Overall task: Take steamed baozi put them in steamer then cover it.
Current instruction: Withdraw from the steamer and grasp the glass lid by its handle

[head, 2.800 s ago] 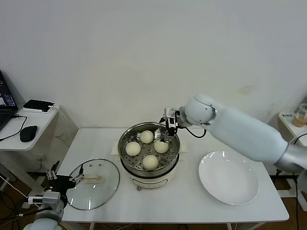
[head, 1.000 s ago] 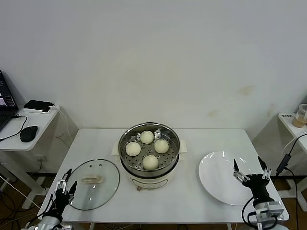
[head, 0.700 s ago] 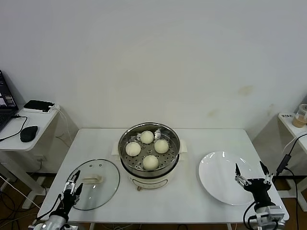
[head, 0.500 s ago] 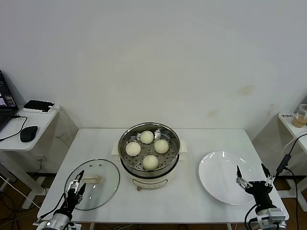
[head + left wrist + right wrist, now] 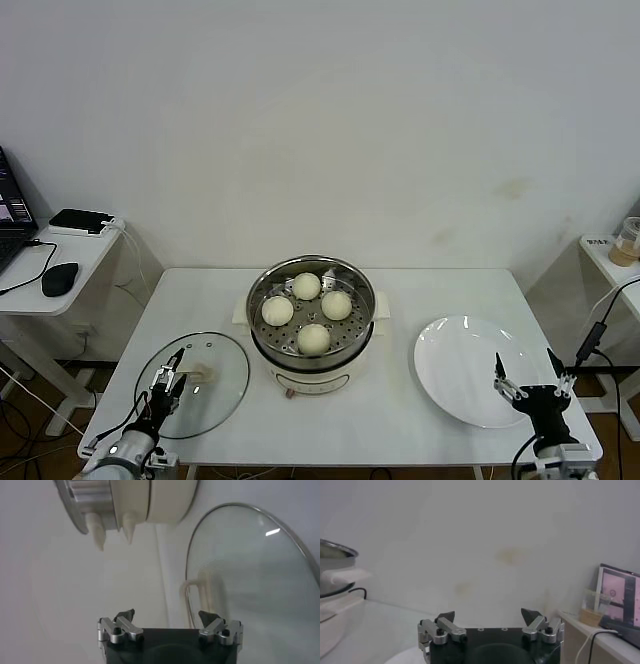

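Soft, even, bright light filled the room, casting only faint shadows. A small glare streak lay on the cover [image 5: 260,575], probably from overhead. The steamer [image 5: 125,502] looked blurred in the left wrist view.

You see four creamy-white steamed baozi [image 5: 314,339] on the steamer's [image 5: 262,342] perforated silver tray; at eight o'clock, the clear cover [image 5: 225,385], cream handle.

steamer [image 5: 130,505]: only part of its side and its handles show, cut by the left wrist view's edge
cover [image 5: 250,580]: far side cut off
laptop [image 5: 10,215]: mostly out of frame
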Controlling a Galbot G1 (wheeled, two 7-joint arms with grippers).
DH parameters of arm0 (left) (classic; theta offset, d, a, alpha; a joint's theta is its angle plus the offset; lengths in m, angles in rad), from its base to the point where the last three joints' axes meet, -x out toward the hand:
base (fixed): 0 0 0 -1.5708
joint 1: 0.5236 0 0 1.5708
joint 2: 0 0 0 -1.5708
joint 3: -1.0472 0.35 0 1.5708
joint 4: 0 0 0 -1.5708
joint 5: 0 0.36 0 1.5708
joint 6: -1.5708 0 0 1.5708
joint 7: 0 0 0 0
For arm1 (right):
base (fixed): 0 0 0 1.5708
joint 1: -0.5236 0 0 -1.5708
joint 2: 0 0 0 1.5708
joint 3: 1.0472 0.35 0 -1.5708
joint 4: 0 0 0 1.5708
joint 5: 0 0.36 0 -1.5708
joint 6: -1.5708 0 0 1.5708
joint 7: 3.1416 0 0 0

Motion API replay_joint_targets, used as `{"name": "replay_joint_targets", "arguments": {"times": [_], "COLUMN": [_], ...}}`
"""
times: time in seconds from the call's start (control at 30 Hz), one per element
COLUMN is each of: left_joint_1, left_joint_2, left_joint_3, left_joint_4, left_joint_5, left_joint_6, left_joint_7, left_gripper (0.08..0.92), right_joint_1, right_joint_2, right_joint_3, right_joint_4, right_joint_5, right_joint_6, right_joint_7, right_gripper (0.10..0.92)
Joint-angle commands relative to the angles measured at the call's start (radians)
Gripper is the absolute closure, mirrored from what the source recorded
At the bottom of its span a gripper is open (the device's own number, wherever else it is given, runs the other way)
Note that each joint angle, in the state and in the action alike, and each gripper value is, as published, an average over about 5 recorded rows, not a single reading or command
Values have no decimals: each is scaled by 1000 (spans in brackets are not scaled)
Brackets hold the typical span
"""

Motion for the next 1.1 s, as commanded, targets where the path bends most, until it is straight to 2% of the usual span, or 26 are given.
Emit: {"name": "replay_joint_targets", "arguments": {"times": [0.03, 0.33, 0.63, 0.73, 1.1], "left_joint_1": [-92, -154, -161, -155, -127], "left_joint_2": [7, 5, -2, -3, -17], "left_joint_3": [22, 37, 45, 45, 35], "left_joint_4": [73, 111, 128, 131, 116], "left_joint_5": [-3, -15, -31, -37, -88], "left_joint_6": [2, 7, 5, 4, 2], "left_joint_7": [3, 0, -3, -3, -30], "left_gripper": [177, 177, 185, 243, 563], "right_joint_1": [-9, -13, -12, -12, 5], "right_joint_2": [8, 9, 11, 10, 3], "right_joint_3": [0, -2, -12, -15, -35], "right_joint_4": [4, -1, -1, 1, 5], "right_joint_5": [-12, -20, -29, -31, -30], "right_joint_6": [3, 7, 6, 5, 0], "right_joint_7": [1, 0, -2, -3, 4], "right_gripper": [203, 203, 203, 203, 203]}}
